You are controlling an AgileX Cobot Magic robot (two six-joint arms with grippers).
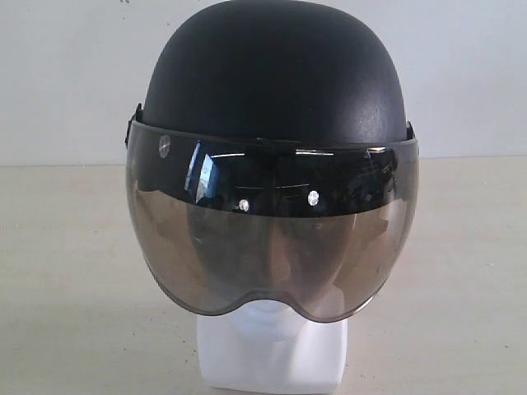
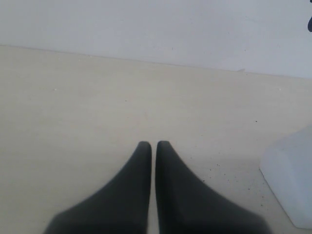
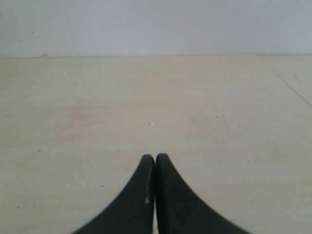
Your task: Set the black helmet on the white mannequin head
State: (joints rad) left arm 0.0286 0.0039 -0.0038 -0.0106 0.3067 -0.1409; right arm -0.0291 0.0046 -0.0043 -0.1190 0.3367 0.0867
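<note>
The left gripper [image 2: 153,144] is hanging over the pale table [image 2: 73,122] with its two dark fingers drawn together, only a hairline slit between the tips, and it is gripping nothing and touching nothing. The right gripper [image 3: 155,157] is clenched the same way, its fingertips pressing against each other over bare tabletop, also empty-handed. Neither gripper is showing in the exterior view.

Counted: two grippers, one black helmet [image 1: 272,74], one white mannequin head [image 1: 272,354].

The helmet is sitting upright on the mannequin head, at the middle of the exterior view and facing the camera. Its matte black dome is rising in front of the light wall [image 1: 66,82]. Its smoky bubble visor [image 1: 272,255] is hanging down over the face (dark along the top band, fading to a brownish tint below, with small round studs catching the light). Of the head itself, only the chin, neck and squarish white base are peeking out beneath the visor's lower edge. In the left wrist view a corner of that white base [image 2: 290,185] is resting on the table, off to one side of the closed fingers and apart from them.
</note>
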